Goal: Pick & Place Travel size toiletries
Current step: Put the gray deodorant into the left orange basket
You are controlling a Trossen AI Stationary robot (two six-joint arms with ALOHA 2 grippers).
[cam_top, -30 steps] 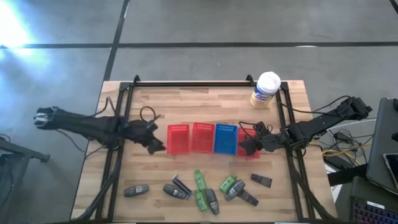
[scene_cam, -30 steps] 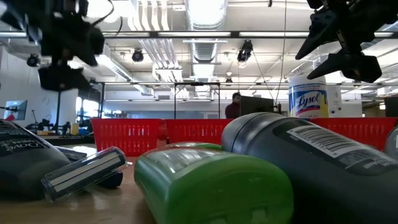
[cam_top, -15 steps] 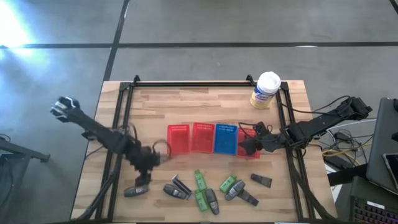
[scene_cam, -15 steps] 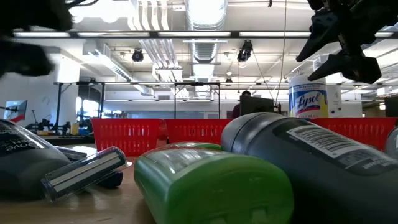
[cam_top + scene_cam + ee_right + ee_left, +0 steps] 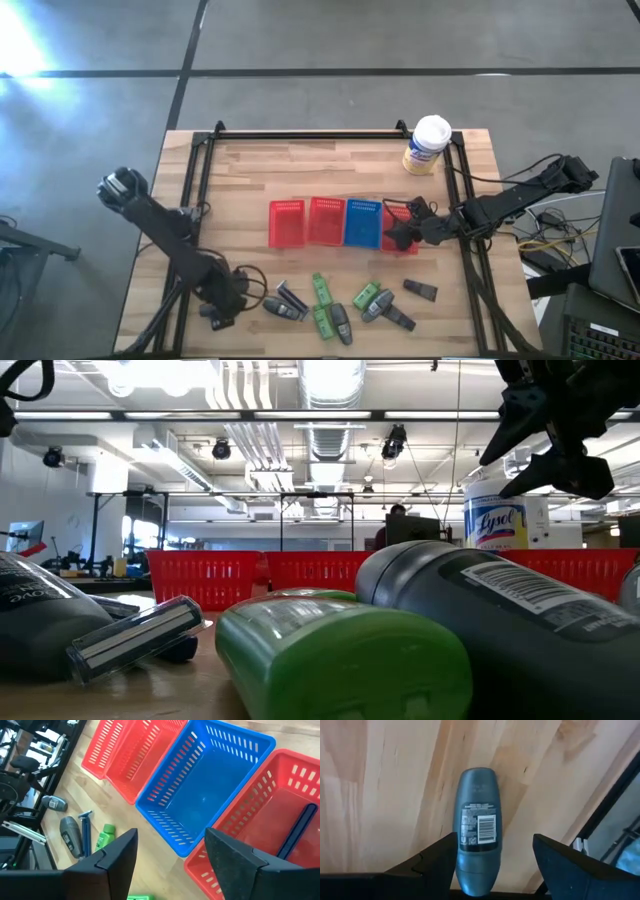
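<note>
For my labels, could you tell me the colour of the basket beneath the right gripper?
Red basket, clearest in the right wrist view.

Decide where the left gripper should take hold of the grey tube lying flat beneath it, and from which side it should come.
Grip the grey tube across its narrow width at the labelled middle, coming straight down from above. It lies flat on the wooden table with bare wood along both long sides, and the open left gripper already straddles it, one finger on each side, so probably only a descent and a close are needed.
</note>
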